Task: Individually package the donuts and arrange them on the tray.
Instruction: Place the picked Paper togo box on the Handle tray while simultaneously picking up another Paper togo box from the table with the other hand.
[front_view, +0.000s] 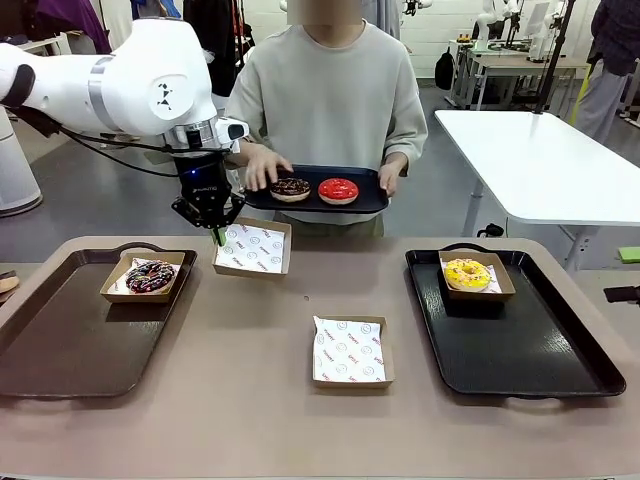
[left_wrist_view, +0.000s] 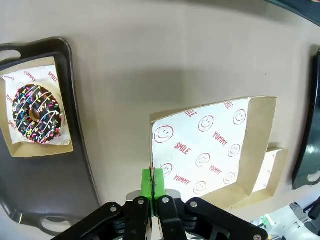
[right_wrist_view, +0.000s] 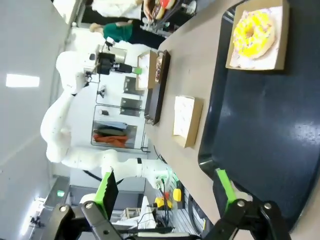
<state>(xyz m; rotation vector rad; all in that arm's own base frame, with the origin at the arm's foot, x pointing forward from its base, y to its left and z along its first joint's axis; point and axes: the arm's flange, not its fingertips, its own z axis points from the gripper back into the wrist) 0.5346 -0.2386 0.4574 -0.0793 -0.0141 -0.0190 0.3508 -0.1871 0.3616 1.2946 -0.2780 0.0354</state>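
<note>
My left gripper (front_view: 215, 232) (left_wrist_view: 152, 181) is shut on the left wall of a paper-lined box (front_view: 253, 248) (left_wrist_view: 210, 150), held tilted just over the table's far left-middle. A dark sprinkled donut (front_view: 150, 277) (left_wrist_view: 35, 112) lies in a box on the brown tray (front_view: 60, 350). In a box on the black tray (front_view: 560, 350) (right_wrist_view: 260, 125) sits the yellow donut (front_view: 467, 274) (right_wrist_view: 255, 32); my right gripper (right_wrist_view: 165, 187) hovers open to the right of that tray. The person holds a dark tray (front_view: 370, 200) carrying a chocolate donut (front_view: 290, 188) and a red donut (front_view: 338, 190).
An empty paper-lined box (front_view: 348, 350) (right_wrist_view: 186, 120) rests on the table's middle front, and its corner (left_wrist_view: 272, 167) peeks out behind the held box. A white table (front_view: 540, 160) stands behind at the right. Bare tabletop lies between the two trays.
</note>
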